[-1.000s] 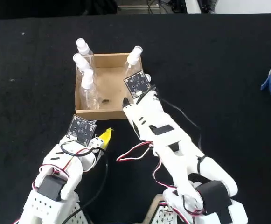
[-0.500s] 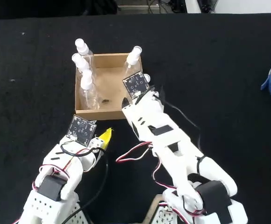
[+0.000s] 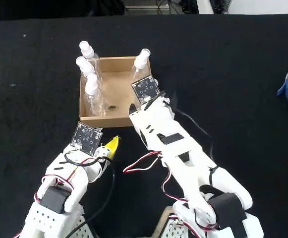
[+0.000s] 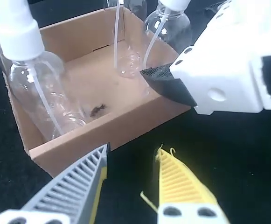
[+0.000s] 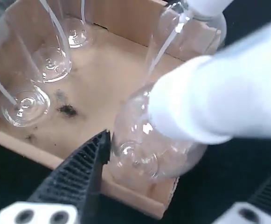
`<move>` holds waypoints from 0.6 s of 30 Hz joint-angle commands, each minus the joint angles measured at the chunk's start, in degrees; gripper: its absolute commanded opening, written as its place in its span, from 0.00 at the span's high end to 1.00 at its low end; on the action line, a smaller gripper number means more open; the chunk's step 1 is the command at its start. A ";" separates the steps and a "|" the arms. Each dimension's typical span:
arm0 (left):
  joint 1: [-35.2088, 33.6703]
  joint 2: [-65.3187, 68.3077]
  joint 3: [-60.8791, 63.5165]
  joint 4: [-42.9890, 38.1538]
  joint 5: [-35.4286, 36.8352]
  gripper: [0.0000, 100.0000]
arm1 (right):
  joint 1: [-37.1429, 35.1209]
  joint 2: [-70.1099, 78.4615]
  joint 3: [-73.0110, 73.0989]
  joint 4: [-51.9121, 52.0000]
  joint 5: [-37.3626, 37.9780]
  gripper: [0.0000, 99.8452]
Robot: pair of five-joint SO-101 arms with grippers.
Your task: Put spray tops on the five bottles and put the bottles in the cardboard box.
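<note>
Status: nearly complete. The cardboard box [image 3: 106, 120] sits on the table [image 3: 233, 74] at 12 o'clock from the arms. Three bottles [image 3: 93, 96] stand along its 9 o'clock wall, and a fourth bottle [image 3: 141, 64] stands in the 1 o'clock corner. All are capped. The right tool [image 5: 186, 163] has its jaws open around the fifth bottle [image 5: 163, 140], with its spray top [image 5: 210, 102] fitted, just inside the 3 o'clock wall. Remaining, by judgement: move the right tool clear. The left tool [image 4: 133, 151] is shut and empty at the box's 6 o'clock side.

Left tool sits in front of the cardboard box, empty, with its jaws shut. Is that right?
Yes. The left tool sits in front of the cardboard box, empty, and its jaws are shut.
</note>
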 commanded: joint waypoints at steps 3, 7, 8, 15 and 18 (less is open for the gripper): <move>-0.04 -0.62 -2.15 0.00 0.09 0.97 | -0.70 -4.79 -2.77 -0.44 -0.62 0.51; -0.04 -0.62 -2.15 0.00 0.09 0.97 | -0.70 -4.88 -4.18 -0.44 -0.62 0.51; -0.04 -0.62 -2.15 0.00 0.09 0.97 | -0.70 -4.88 -4.53 -0.44 -0.62 0.51; -0.04 -0.62 -2.07 -1.05 0.09 0.97 | -0.70 -4.88 -4.88 -0.44 -0.62 0.51; -0.22 -0.62 -1.63 -2.29 0.09 0.97 | -0.62 -6.11 -4.88 -0.44 -0.62 0.51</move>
